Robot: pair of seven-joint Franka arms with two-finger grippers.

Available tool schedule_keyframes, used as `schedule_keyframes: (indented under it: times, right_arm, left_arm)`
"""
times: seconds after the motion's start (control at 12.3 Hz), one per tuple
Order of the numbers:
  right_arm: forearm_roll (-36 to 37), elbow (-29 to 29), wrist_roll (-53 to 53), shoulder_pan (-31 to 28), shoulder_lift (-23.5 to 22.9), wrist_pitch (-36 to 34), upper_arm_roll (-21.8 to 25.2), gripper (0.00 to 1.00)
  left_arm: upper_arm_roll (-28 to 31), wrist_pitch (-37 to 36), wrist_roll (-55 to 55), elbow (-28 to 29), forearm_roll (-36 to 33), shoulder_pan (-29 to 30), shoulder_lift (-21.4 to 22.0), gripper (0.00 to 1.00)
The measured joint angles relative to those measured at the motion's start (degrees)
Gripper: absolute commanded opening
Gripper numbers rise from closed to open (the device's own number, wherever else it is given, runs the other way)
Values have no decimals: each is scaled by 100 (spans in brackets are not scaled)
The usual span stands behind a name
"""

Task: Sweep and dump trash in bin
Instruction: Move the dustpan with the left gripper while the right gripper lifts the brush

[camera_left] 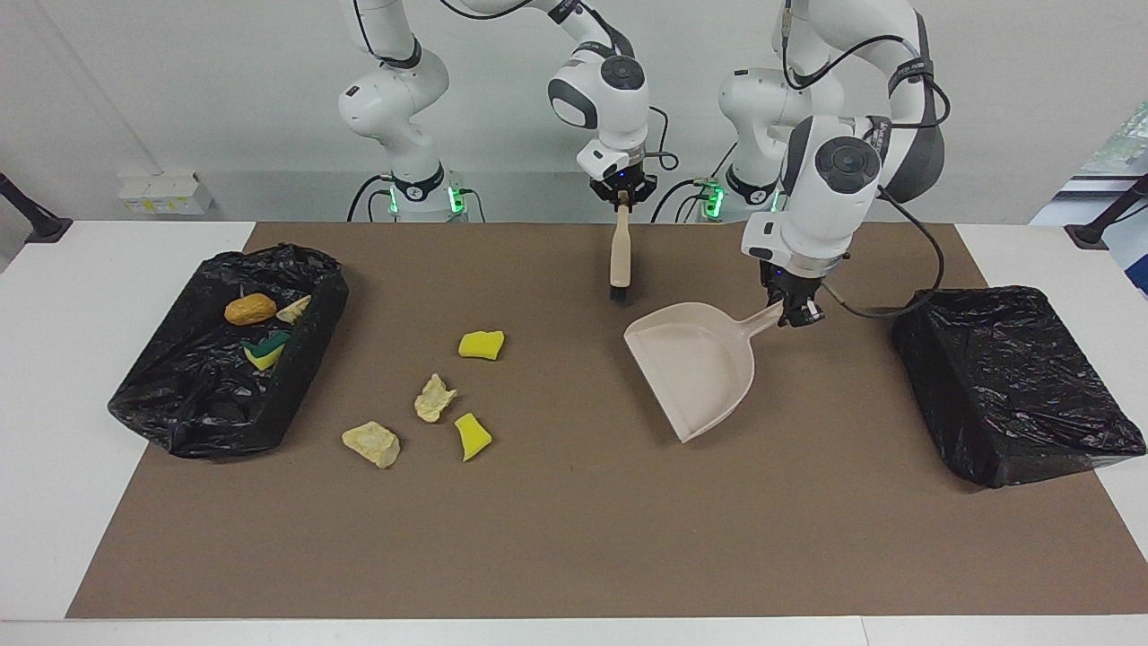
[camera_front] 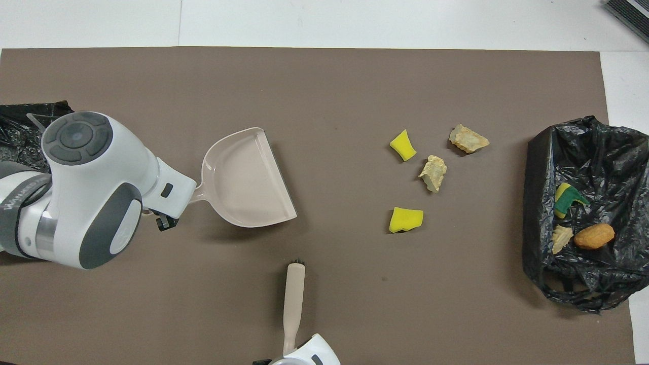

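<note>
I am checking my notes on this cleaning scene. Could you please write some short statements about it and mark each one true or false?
1. Four scraps of trash lie on the brown mat. True.
2. The left claw holds the brush. False: it holds the dustpan by its handle.
3. The dustpan is full of scraps. False: it is empty.
4. The bin at the right arm's end already contains scraps. True.
5. The right claw holds the brush, bristles down. True.
</note>
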State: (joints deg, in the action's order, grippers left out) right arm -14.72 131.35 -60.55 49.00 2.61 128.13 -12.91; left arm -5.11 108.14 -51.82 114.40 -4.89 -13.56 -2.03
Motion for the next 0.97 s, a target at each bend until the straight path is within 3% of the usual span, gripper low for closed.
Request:
schedule_keyframes:
  times: [0.49,0.97]
  right_arm:
    - [110,-56,1536,-1049,1094,-1732,25,0]
    - [744,-51,3913,-2748,1581,-2638,57,0]
  left_arm:
    - [-56,350,899,411,0,-826,-26,0]
    - [-70,505,2017,405,0,-1418,-235,0]
